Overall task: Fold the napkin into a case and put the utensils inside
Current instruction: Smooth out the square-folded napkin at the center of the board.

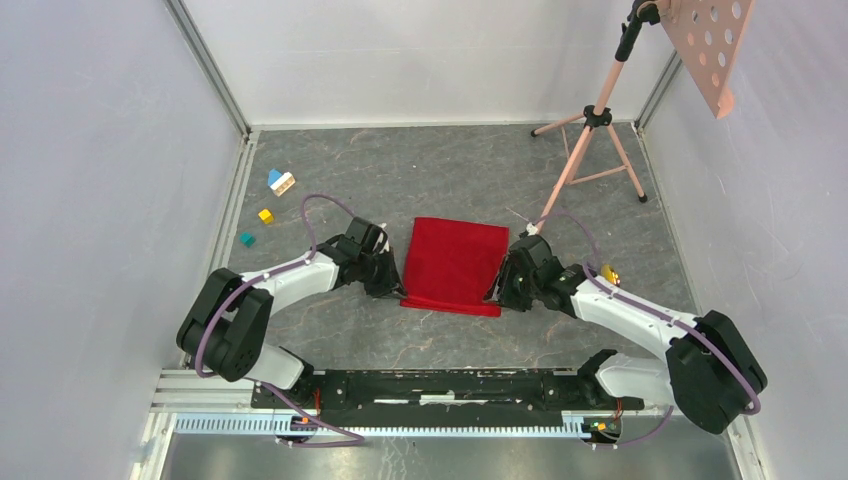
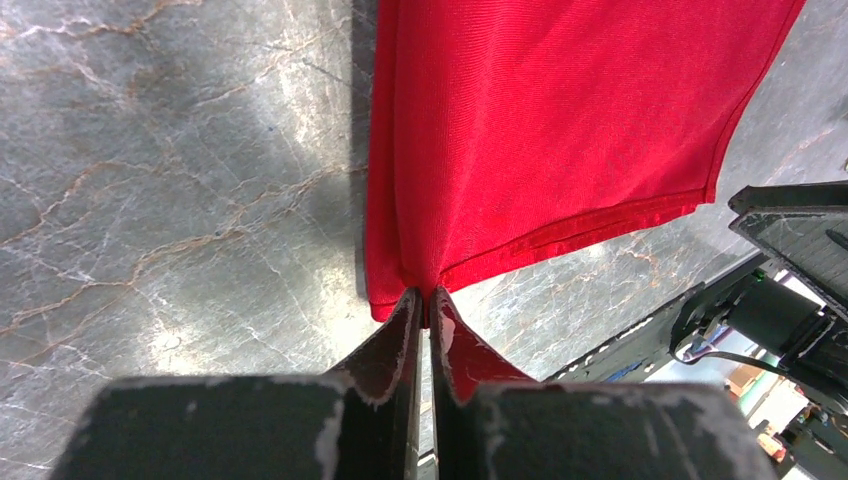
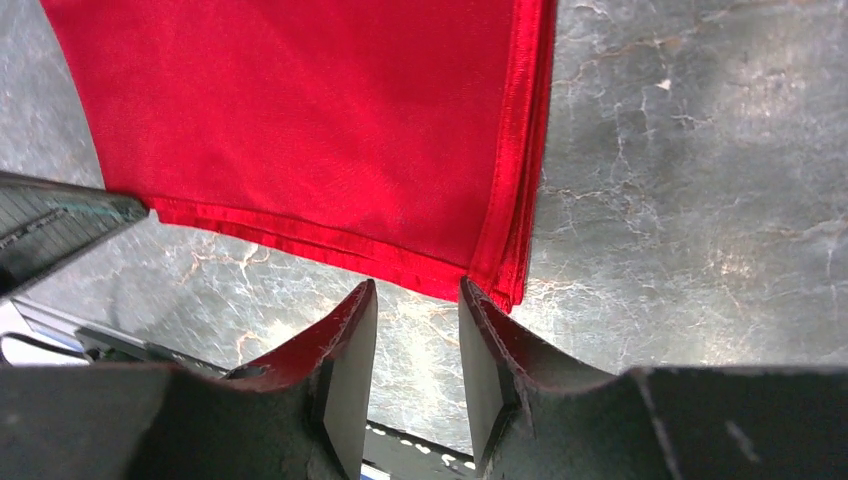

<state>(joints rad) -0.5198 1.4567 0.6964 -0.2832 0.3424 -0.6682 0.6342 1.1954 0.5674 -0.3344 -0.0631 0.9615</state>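
Fingers of the left gripper are pressing together on the near left corner of the napkin, which is bunching into the narrow slit between them. The napkin is lying as a folded red rectangle in the middle of the table, between the two arms, with its layered edges showing along the near and right sides. The right gripper is sitting at the near right corner with its jaws standing partly apart. That corner is lying right at one fingertip rather than between them, so nothing is being held there. Small coloured blocks are resting at the far left, well apart from the napkin, and a pink tripod is standing at the far right.
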